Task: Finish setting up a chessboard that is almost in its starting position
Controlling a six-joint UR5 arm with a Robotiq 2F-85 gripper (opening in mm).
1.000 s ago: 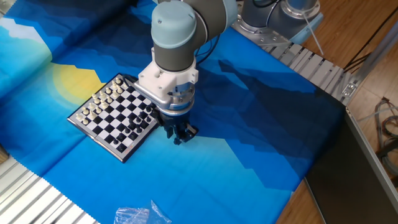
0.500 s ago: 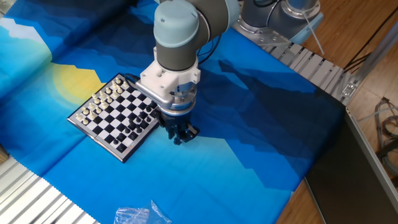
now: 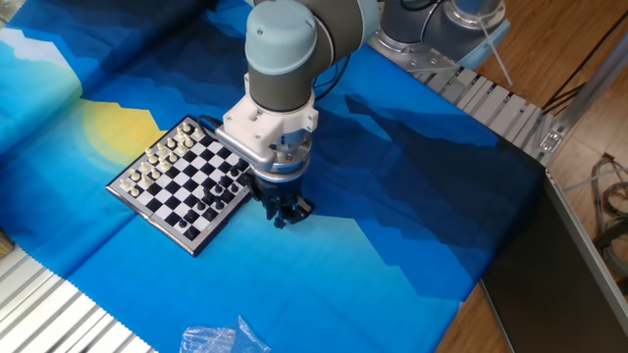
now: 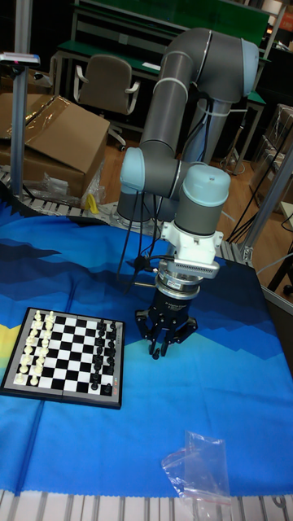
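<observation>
we log the chessboard (image 3: 181,182) (image 4: 67,356) lying flat on the blue printed cloth (image 3: 392,206) (image 4: 203,391) that covers the surface, toward the left part of the cloth in both views. in the fixed view it sits turned like a diamond, partly over a yellow patch of the print; in the tall fixed view it lies nearly square to us. white pieces (image 3: 157,162) (image 4: 34,346) fill the two rows along one edge, black pieces (image 3: 218,186) (image 4: 102,355) stand along the opposite edge, the one nearer the arm; we cannot make out individual pieces or any gaps in the rows at this size. the pincer (image 3: 284,218) (image 4: 162,348) hangs just beside the board's black-piece edge, off the board and over a black chess piece on the cloth, pointing down. its dark fingers (image 4: 152,344) draw together toward the tips, but the tips sit close against the cloth and we cannot tell whether they are closed on the piece between them. whether the tips touch the cloth we also cannot tell. the grey arm (image 3: 285,59) (image 4: 183,106) rises above the pincer, its white wrist flange (image 3: 263,137) (image 4: 192,248) overlapping the board's corner in the fixed view. a crumpled clear plastic bag (image 3: 224,338) (image 4: 195,464) lies on the cloth near the front edge, well apart from the board. cardboard boxes (image 4: 57,138) and an office chair (image 4: 106,85) stand behind the surface.
</observation>
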